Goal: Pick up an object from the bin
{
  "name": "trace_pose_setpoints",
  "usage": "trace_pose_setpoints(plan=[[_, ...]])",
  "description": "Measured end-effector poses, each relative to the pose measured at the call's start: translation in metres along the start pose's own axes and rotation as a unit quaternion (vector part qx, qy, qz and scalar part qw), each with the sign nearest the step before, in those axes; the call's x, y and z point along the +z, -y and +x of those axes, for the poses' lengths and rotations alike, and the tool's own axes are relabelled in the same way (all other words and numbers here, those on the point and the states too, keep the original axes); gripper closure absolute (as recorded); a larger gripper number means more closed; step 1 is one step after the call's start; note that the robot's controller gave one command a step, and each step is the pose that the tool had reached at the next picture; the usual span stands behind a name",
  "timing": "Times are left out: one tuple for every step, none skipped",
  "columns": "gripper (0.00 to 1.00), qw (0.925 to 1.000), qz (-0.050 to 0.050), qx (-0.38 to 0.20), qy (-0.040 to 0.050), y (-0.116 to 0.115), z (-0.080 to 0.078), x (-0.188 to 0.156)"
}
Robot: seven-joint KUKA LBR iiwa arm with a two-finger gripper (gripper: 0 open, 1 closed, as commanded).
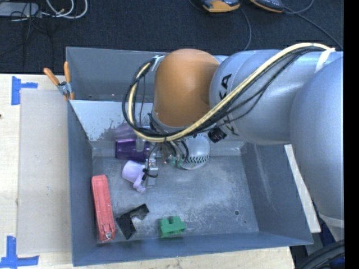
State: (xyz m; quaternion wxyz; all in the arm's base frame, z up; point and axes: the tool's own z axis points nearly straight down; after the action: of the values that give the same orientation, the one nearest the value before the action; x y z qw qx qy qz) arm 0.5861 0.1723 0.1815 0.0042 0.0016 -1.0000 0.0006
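Observation:
My gripper (149, 171) reaches down under the orange cover near the back left of the bin floor. Its fingertips sit right at a pale lilac rounded thing (133, 174), touching its right side. Whether that thing is between the fingers I cannot tell. A dark purple block (127, 148) lies just behind the lilac one, against the back wall. A silvery ribbed round thing (195, 152) lies to the right of the gripper, partly under the arm.
A long red-pink bar (102, 207) lies along the left wall. A black angled piece (130, 219) and a green block (171, 227) rest near the front wall. The arm covers the bin's right and back parts.

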Motion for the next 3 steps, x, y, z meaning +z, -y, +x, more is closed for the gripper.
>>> trace_pose_setpoints(plan=[[0.00,1.0000,-0.001,0.002,0.0034,0.001,-0.002,-0.005],[0.00,0.9998,-0.001,0.021,0.0031,0.010,-0.005,0.061],[0.00,0.9998,-0.006,0.019,0.0007,0.002,-0.003,0.090]])
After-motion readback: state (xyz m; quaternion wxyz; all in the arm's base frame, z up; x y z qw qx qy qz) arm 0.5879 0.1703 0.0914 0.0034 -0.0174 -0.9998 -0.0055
